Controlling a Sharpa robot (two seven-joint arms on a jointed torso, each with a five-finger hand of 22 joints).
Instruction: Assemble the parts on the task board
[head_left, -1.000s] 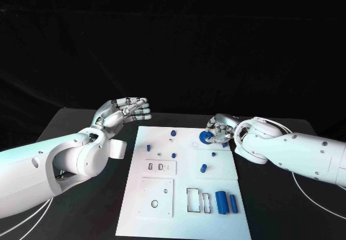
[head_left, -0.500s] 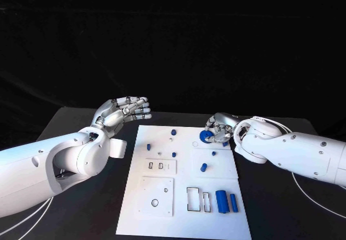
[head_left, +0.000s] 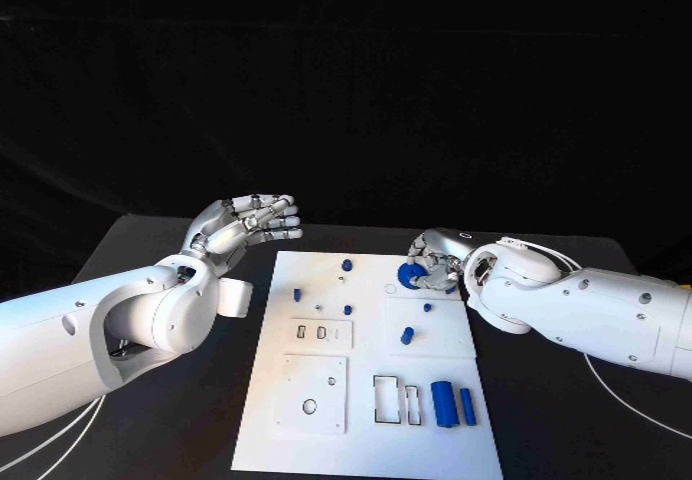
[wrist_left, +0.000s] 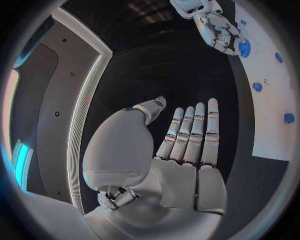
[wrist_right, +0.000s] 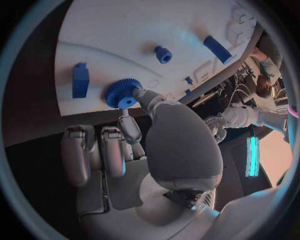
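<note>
Blue gear unmoved, right hand fingers still pinching it | left hand fingers spread, unchanged

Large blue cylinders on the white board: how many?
2: a thicker cylinder and a thinner cylinder beside it, at the white board's near right end. Right robot hand may hide others.

Before me, a black table spans from nine to three o'clock, its far edge toward twelve. Beyond it everything is dark; I see no wall there. Near my left wrist, a pale grey panel carries a bright light strip.
</note>
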